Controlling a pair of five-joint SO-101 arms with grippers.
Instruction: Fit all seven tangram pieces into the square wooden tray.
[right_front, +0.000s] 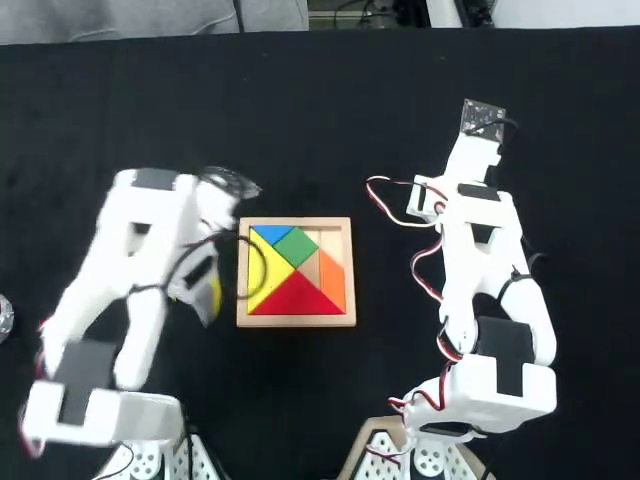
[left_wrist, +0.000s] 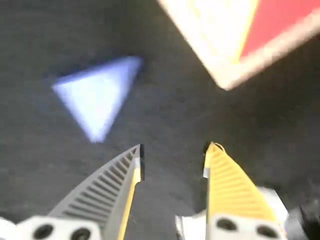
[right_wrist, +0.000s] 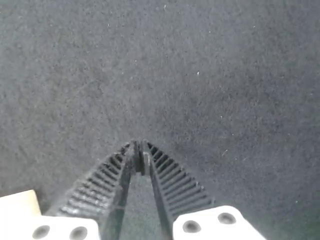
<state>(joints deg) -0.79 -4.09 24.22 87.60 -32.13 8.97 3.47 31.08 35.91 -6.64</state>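
The square wooden tray (right_front: 345, 272) lies at the table's middle and holds blue (right_front: 267, 236), green (right_front: 297, 246), orange (right_front: 333, 276), red (right_front: 295, 296) and yellow (right_front: 257, 278) pieces. Bare wood shows in its far right corner. My left gripper (right_front: 206, 294) hovers just off the tray's left side. In the left wrist view this gripper (left_wrist: 175, 150) is open over black cloth, with nothing between its fingers. A pale blue triangle (left_wrist: 98, 98) lies on the cloth just ahead of it, beside a tray corner (left_wrist: 226, 75). My right gripper (right_wrist: 138, 150) is shut and empty above bare cloth.
The right arm (right_front: 487, 280) stands folded to the right of the tray, with red and white cables looping beside it. A small shiny object (right_front: 4, 316) sits at the table's left edge. Black cloth covers the whole table.
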